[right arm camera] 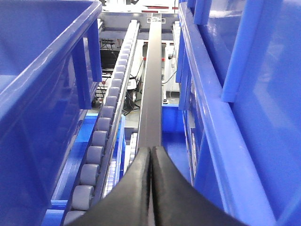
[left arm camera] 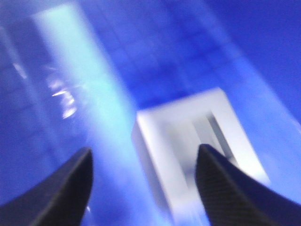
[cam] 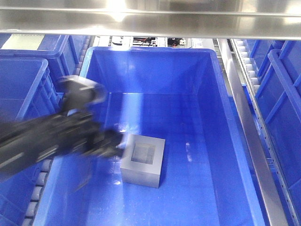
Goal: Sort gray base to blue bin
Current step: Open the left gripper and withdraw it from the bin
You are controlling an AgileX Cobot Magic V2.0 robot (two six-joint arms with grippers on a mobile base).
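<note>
Gray base [cam: 143, 160] sits on the blue bin [cam: 197, 80] floor, recess up. Left hand [left arm camera: 143, 181] spread wide just left of it, holding nothing. Right hand [right arm camera: 151, 188] closed, empty.

left arm [cam: 47, 136] motion-blurred, gray base [left arm camera: 197, 150] smeared, left fingers [left arm camera: 70, 188] cut off at btm edge

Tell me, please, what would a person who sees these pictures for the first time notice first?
The gray base stands out: it sits on the floor of the big blue bin, its square recess facing up. Next comes the blurred left gripper, reaching in from the left with its fingers spread open beside the block. The right gripper is shut, between neighbouring bins.
</note>
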